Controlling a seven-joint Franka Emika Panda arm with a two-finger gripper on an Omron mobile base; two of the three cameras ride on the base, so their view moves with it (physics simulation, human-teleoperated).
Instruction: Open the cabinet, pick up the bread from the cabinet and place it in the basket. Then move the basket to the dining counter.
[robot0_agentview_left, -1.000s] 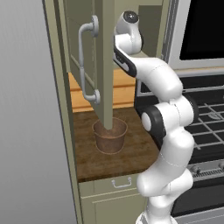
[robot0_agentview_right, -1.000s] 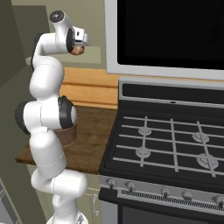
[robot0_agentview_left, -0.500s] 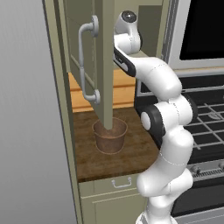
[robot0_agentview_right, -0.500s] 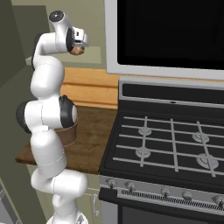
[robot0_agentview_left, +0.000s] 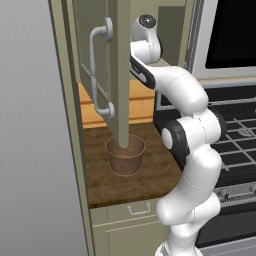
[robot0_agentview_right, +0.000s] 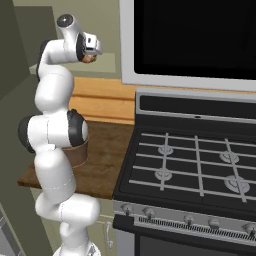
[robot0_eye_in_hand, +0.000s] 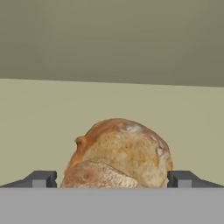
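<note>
Two fingertips flank bread (robot0_eye_in_hand: 119, 154); end effector (robot0_eye_in_hand: 112, 179) grip uncertain. Risk: loaf slips, misses basket (robot0_agentview_left: 125, 154) on desk below.

Glossy white arm (robot0_agentview_left: 192, 165) of rounded, bulging segments, dark charcoal discs capping the joints, black band along the upper link, small dark round cap with pale centre at the top, white hand block, two small dark grey square fingertips (robot0_eye_in_hand: 43, 179).

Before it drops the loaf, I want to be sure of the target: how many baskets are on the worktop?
1. The basket stands on the dark wood worktop below the open cabinet door; in the right base view the arm hides most of it.
</note>
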